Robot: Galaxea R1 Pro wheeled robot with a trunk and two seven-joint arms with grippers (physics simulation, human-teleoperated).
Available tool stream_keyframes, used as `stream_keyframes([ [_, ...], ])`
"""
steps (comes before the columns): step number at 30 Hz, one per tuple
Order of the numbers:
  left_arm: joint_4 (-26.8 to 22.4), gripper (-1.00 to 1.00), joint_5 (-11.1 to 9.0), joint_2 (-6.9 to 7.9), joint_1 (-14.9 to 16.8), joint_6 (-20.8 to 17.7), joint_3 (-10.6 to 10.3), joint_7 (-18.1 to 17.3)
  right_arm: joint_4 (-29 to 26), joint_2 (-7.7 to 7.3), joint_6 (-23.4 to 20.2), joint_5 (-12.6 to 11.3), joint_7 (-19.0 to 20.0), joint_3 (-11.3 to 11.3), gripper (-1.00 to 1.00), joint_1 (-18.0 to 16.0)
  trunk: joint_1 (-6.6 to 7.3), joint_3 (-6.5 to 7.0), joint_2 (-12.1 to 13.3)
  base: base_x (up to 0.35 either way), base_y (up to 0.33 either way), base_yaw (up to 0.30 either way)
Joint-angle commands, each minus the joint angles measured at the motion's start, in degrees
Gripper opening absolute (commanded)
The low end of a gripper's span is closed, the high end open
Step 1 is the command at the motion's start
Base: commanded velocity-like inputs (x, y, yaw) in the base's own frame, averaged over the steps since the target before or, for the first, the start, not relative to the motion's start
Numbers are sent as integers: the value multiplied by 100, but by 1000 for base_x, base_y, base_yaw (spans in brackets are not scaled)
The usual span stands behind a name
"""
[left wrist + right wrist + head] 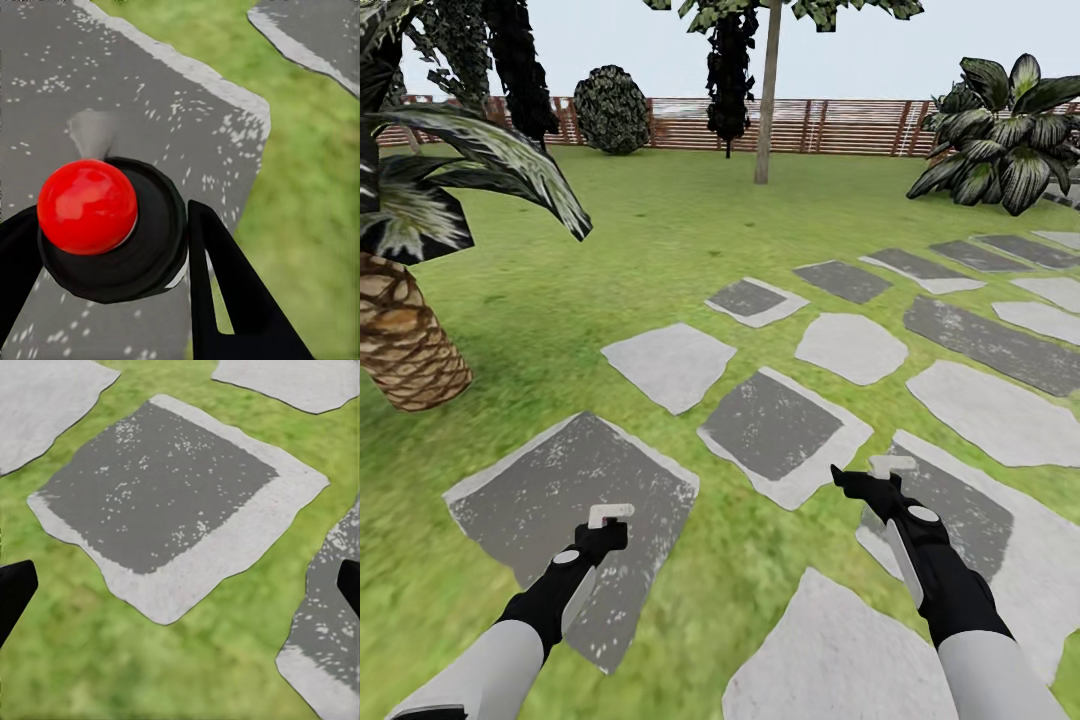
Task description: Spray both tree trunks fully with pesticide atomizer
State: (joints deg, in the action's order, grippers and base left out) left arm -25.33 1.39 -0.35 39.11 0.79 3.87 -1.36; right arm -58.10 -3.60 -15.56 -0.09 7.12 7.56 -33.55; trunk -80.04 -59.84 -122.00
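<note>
The pesticide atomizer (pixel 87 206), a black bottle with a round red top, sits between the two black fingers of my left gripper (pixel 112 255), which is shut on it. In the head view that left gripper (pixel 608 522) hangs low over a dark grey stone slab (pixel 575 480) of the floor. My right gripper (pixel 868 476) hovers over another slab, and the right wrist view shows its fingers spread wide with nothing between them (pixel 180 592). One tree with a bare beige tree trunk (pixel 765 100) stands far ahead on the lawn near the fence.
A scaly brown palm (pixel 405 340) stands close on the left. Grey stone slabs (pixel 780 425) set in grass run ahead and to the right. A brown slat fence (pixel 830 125), a round bush (pixel 610 110), a slim dark tree (pixel 730 70) and a broad-leaved plant (pixel 1000 130) line the back.
</note>
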Motion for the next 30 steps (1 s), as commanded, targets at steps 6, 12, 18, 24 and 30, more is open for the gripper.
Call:
stream_keyframes([
  [6,0,-100,2,3,0,0,-1,4,0,0,0,0,0,0,100,-2,132,108,242,0,0,-1],
  [12,2,-100,2,2,0,0,-1,4,0,0,0,2,0,0,100,2,264,216,483,0,0,0],
  [18,-15,-100,-7,1,0,7,0,4,8,0,0,5,0,0,100,4,264,216,483,0,0,-45],
  [24,-16,-100,6,0,0,9,-1,8,9,0,0,4,0,0,100,-1,264,216,483,99,0,-270],
  [30,-16,-100,10,2,0,9,-1,9,9,2,0,9,0,0,100,-2,264,216,483,327,0,-48],
])
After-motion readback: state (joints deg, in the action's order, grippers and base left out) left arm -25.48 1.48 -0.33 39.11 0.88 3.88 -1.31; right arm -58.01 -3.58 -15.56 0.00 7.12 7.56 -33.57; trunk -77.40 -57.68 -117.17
